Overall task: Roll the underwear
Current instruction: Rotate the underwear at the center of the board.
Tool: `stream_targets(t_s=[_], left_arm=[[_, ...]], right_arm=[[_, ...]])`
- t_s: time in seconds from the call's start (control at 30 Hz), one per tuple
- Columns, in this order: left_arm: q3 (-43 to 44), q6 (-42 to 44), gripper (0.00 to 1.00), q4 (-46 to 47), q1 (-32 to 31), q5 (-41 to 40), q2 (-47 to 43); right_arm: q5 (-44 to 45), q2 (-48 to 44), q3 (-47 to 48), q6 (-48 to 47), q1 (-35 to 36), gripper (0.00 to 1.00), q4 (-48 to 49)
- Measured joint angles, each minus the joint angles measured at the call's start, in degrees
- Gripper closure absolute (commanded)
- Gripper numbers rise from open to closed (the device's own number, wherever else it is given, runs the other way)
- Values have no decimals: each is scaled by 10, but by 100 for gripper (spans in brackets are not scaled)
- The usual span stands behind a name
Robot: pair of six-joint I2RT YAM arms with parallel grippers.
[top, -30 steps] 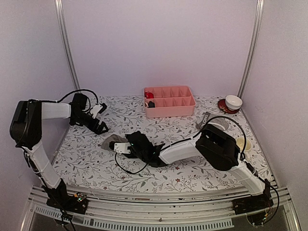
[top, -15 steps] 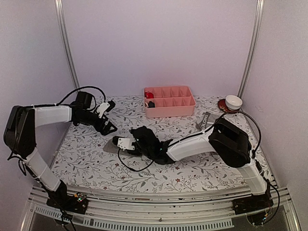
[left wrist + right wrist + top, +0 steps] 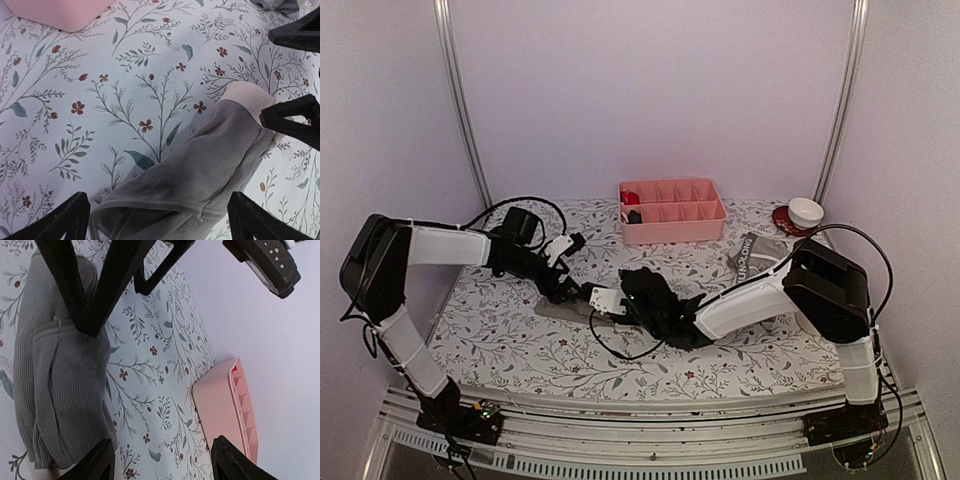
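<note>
Grey ribbed cloth briefs with pale waistband (image 3: 200,172): folded into a long strip, flat on flower-printed table (image 3: 490,340), left of centre. Left end effector (image 3: 159,205) released, straddling one end. Right end effector (image 3: 162,442) released too, just beside the waistband end. Main risk: finger clash, with tips close together over the same cloth. Also likely: pinching one layer only, dragging instead of rolling. Bare table all round. Pink divided plastic tray (image 3: 672,212) well apart, grey boxer-briefs with dark lettered waistband (image 3: 752,255) likewise.

walls (image 3: 650,90): plain lilac | table (image 3: 500,335): floral cloth | corner posts (image 3: 460,100): metal
</note>
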Motion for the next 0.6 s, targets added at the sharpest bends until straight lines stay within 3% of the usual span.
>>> stream_targets(t_s=[0.2, 0.6], left_arm=[[0, 5, 2, -2, -32, -36, 44], [5, 6, 1, -12, -35, -86, 78]], right_arm=[[8, 0, -37, 15, 0, 35, -30], [-15, -1, -53, 26, 3, 41, -55]])
